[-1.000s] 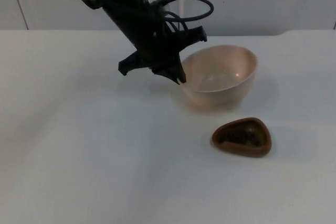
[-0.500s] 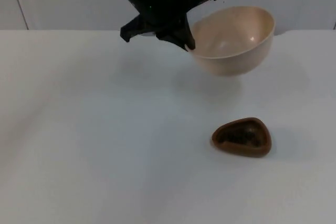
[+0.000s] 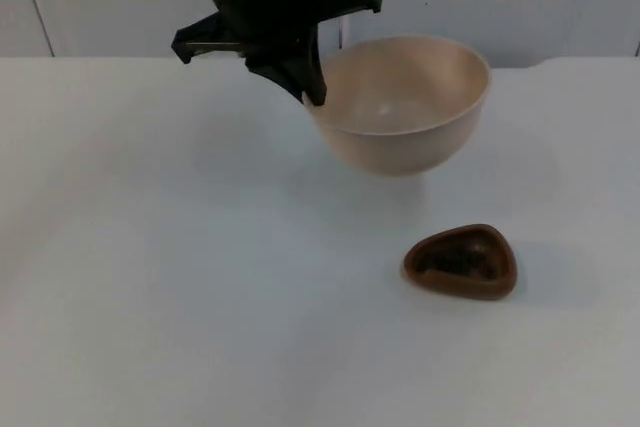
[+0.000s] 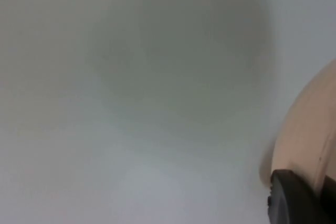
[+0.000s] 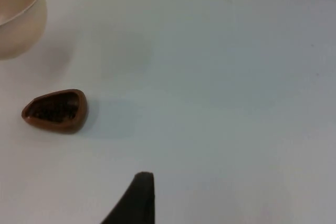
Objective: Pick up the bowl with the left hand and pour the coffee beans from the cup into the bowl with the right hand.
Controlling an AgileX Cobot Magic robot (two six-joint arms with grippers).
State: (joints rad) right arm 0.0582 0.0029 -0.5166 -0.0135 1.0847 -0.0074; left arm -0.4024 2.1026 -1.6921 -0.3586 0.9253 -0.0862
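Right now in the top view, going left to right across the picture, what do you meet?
Left end effector, pinched on the near-left rim of the raised bowl → the bowl itself → brown cup of coffee beans standing on the table.

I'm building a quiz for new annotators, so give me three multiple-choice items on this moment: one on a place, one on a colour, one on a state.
1. Where is the bowl?
A. Lifted clear of the table
B. Upside down on the table
C. Stacked on the cup

2. What colour is the cup?
A. Blue
B. Brown
C. White

3. How does the left gripper stand?
A. Open, far from the bowl
B. Shut on the cup
C. Shut on the bowl's rim

Answers: 1 A, its shadow lies apart on the table. 2 B, brown with dark beans inside. 3 C, its fingers pinch the rim.
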